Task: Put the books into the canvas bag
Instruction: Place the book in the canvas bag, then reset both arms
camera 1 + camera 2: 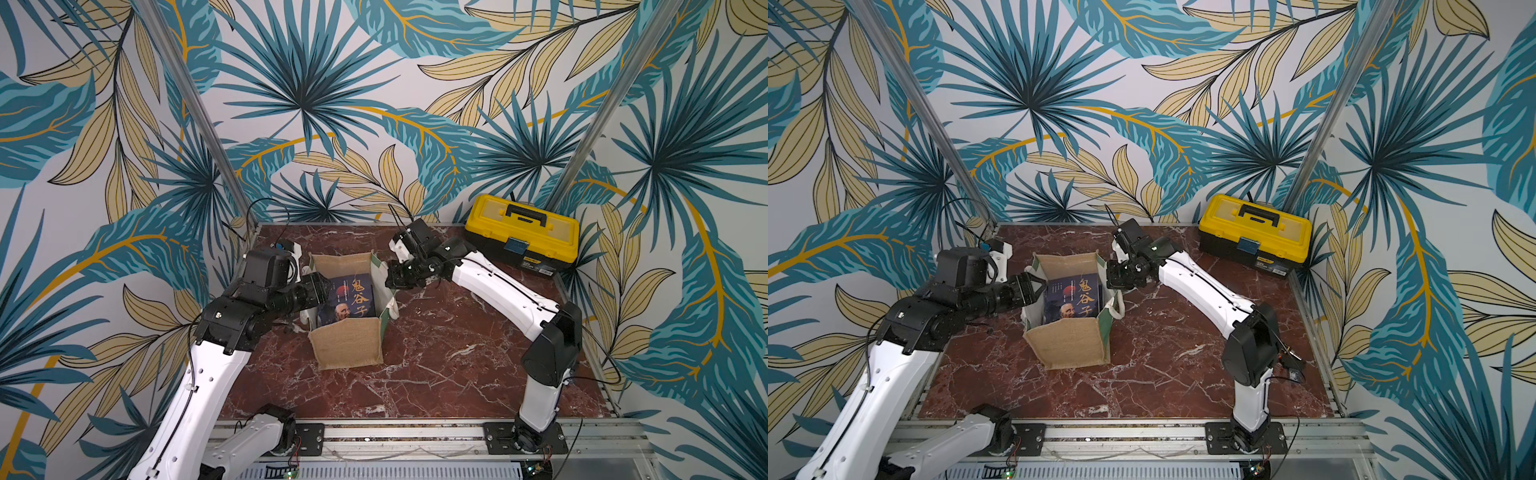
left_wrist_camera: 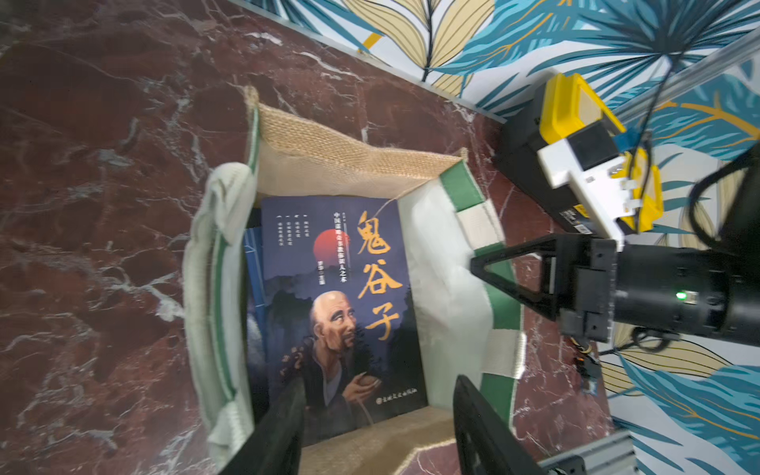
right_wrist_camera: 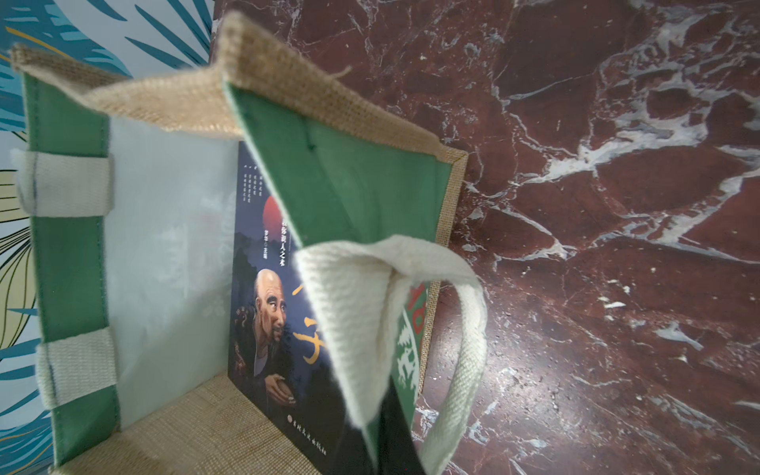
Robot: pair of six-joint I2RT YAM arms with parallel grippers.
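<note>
Books [image 1: 353, 297] lie stacked inside the canvas bag [image 1: 347, 347], none visible on the table [image 1: 436, 353], task seemingly complete; left gripper [image 1: 1036, 287] spread empty, right gripper [image 1: 390, 279] clamped on the bag's rim.

Biggest readable bit is 鬼谷子 in big gold characters on the book [image 2: 337, 312] cover, toolbox [image 1: 521, 232] sticker's too blurry.

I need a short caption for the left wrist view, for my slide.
Open left claw over the canvas bag, a dark book with a bald old man on its cover lying inside.
</note>
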